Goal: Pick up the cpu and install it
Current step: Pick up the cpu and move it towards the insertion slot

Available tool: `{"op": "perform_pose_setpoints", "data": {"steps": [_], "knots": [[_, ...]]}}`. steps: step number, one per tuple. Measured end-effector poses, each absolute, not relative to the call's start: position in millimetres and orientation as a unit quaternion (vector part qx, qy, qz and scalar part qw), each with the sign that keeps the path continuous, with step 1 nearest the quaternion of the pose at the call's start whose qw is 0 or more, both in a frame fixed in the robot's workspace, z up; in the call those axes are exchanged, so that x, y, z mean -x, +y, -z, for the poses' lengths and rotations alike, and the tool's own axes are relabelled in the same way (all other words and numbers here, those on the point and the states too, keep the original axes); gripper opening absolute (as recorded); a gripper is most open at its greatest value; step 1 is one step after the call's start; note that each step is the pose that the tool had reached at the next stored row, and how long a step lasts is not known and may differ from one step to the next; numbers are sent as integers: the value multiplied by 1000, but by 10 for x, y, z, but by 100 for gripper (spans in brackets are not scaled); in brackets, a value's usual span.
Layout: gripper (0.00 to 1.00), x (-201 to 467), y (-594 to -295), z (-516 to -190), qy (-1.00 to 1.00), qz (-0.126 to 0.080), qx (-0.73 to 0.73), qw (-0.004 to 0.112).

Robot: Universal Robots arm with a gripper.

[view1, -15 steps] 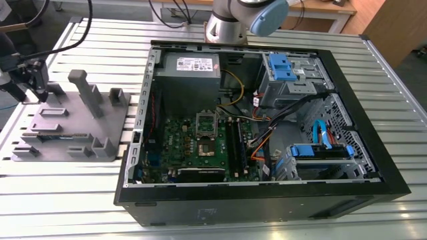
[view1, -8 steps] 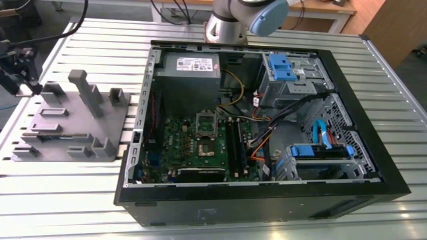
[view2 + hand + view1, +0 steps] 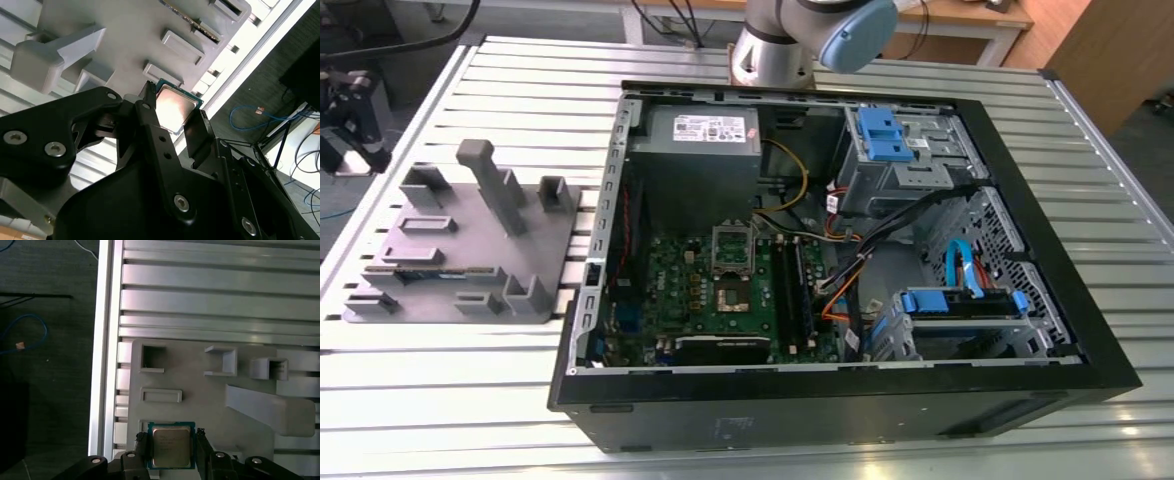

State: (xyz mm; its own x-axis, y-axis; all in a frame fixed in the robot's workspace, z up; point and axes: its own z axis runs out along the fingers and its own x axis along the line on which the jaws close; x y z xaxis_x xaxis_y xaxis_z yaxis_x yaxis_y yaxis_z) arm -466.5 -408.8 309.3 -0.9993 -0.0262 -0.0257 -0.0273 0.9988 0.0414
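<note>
Clamping black jaws pinch the flat, square, silvery-topped, green-rimmed cpu point(image 3: 171, 446).

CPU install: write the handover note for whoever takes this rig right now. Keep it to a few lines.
The gripper: jaws shut on two opposite edges of the cpu.
Where: in the first wrist view the cpu hangs over the grey block, apparently clear of it. In the exterior view the socket on the green motherboard, inside the open computer case, looks unfilled.
Done: cpu grasped.
Left: cpu not yet at the socket, not yet installed.
</note>
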Motion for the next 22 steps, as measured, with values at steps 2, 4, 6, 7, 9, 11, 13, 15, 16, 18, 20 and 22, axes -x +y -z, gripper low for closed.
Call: {"op": "perform_pose_setpoints", "data": {"steps": [2,4,6,7,9,11,13,15,16,18,20,22], "knots": [[47,4665,-4088,-3136,1000,-21,13,13],[47,4665,-4088,-3164,1000,-21,13,13],[47,4665,-4088,-3185,1000,-21,13,13],[47,4665,-4088,-3194,1000,-21,13,13],[47,4665,-4088,-3214,1000,-21,13,13],[47,4664,-4088,-3245,1000,-21,13,13],[47,4665,-4088,-3274,1000,-21,13,13],[47,4665,-4088,-3301,1000,-21,13,13],[47,4665,-4089,-3316,1000,-21,13,13],[47,4665,-4088,-3345,1000,-21,13,13],[47,4665,-4088,-3375,1000,-21,13,13],[47,4665,-4088,-3389,1000,-21,13,13]]}}
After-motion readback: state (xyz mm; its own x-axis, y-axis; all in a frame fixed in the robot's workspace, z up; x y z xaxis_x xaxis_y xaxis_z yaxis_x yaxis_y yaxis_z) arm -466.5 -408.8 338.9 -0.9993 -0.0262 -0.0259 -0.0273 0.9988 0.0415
